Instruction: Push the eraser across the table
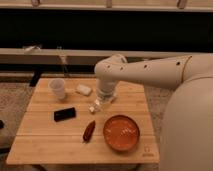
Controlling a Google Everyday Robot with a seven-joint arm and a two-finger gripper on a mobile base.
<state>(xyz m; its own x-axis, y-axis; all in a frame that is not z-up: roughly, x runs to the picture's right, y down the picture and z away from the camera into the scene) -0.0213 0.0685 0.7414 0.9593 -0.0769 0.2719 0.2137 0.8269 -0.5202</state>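
My hand (102, 104) hangs well above the middle of the surface (40, 145), just beside the small white eraser (93, 108), too high to shove it. It is partly open.

White arm (150, 70) reaches in from right, bent downward; claw (101, 104) hangs well above the table, centre view.

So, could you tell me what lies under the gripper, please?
The gripper hangs well above the table; a small white object shows beside it, and a clear plastic bottle lies beneath.
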